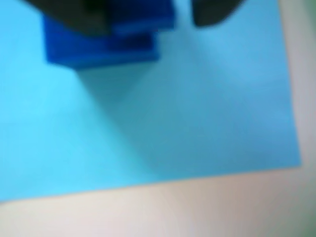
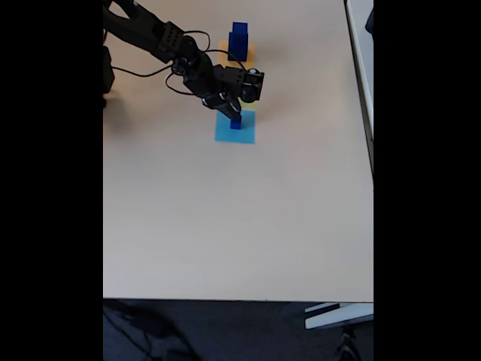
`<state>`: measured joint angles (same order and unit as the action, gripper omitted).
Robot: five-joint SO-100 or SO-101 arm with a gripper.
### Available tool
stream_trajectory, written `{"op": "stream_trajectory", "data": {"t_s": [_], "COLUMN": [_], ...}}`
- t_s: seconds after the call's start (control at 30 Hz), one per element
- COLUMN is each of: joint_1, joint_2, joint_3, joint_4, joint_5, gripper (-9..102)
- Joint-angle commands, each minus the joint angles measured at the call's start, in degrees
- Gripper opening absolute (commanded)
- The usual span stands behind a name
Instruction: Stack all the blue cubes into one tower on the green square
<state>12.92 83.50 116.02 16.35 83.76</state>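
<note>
The gripper (image 2: 234, 118) is hanging directly over the light-blue paper square (image 2: 244, 134), with its dark fingers (image 1: 212, 14) entering the wrist view from the top edge. The fingers are flanking a blue cube (image 1: 101, 49) that is sitting on another blue cube on the light-blue paper square near its upper-left part in the wrist view. The upper cube's face (image 1: 145, 22) is showing just above the lower one between the fingers. Whether the claw is clamping the upper cube or merely standing around it cannot be told.

In the fixed view, the two cubes under the claw (image 2: 236, 124) are stacked on the upper part of the light-blue paper square. Up the table from that square, two more blue cubes (image 2: 239, 39) are standing stacked on an orange-yellow square (image 2: 250, 51). The black arm (image 2: 161, 37) is reaching in from the upper left toward the light-blue paper square, with cables looping beside it. All are resting on a pale table (image 2: 240, 218).
</note>
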Motion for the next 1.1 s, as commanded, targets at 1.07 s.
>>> {"op": "stream_trajectory", "data": {"t_s": [1.07], "joint_1": [-14.06], "joint_2": [12.92], "joint_3": [-37.27], "joint_4": [44.91], "joint_5": [8.79], "gripper": [0]}}
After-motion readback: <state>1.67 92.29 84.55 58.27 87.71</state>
